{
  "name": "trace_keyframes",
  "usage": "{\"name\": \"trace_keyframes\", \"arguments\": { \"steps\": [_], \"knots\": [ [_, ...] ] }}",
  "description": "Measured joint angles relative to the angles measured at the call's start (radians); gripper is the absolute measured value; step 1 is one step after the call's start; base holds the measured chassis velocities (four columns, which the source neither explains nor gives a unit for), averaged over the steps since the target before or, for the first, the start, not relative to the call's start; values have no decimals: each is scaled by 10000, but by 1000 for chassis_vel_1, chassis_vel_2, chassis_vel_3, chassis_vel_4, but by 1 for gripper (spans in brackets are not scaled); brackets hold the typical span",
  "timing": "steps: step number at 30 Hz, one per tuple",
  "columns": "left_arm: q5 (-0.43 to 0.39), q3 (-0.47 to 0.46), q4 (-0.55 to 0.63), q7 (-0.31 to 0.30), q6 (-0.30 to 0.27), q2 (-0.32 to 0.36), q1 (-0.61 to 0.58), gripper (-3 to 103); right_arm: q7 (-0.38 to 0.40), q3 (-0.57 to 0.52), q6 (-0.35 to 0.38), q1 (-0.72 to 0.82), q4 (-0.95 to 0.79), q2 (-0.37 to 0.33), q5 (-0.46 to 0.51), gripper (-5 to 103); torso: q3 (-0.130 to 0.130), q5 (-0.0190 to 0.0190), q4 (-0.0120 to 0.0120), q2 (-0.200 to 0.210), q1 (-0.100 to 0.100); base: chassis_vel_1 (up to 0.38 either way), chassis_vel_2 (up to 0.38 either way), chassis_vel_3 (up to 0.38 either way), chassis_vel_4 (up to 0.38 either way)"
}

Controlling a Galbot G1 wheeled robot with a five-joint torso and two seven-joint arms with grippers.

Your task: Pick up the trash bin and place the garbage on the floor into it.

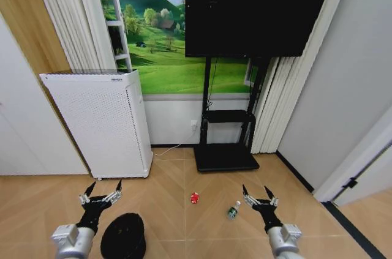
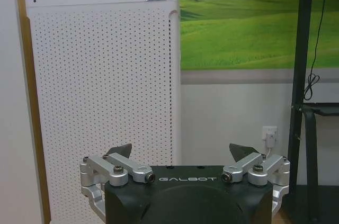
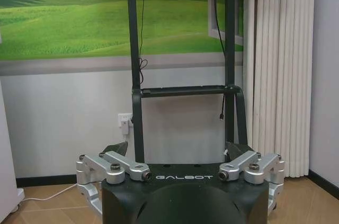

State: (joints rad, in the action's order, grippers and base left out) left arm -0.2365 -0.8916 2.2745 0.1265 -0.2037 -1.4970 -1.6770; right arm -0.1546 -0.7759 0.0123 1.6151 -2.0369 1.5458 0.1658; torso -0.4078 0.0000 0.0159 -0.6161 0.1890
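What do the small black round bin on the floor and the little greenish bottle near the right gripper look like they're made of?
The small black round bin looks like matte black mesh, probably metal or plastic; its surface is dull, without shine. The little greenish bottle appears to be clear-tinted plastic with a white cap, though it is too small to be sure.

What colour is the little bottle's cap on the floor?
White; the bottle shows best in the head view.

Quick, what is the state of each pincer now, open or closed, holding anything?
Left pincer: open, holding nothing, above the trash bin.
Right pincer: open, holding nothing, beside the bottle.
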Motion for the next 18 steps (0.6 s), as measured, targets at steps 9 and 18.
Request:
{"name": "trace_keyframes", "arguments": {
  "steps": [9, 18],
  "knots": [
    [63, -5, 18, 11, 59, -33, -77, 100, -23, -21, -214, 123, 103, -40, 10, 100, 236, 0, 0, 385, -148, 0, 0, 0, 0],
    [72, -35, 4, 42, 88, -33, -92, 100, -30, 16, -250, 134, 126, -12, -21, 100, 329, 0, 0, 543, -215, 0, 0, 0, 0]
  ]
}}
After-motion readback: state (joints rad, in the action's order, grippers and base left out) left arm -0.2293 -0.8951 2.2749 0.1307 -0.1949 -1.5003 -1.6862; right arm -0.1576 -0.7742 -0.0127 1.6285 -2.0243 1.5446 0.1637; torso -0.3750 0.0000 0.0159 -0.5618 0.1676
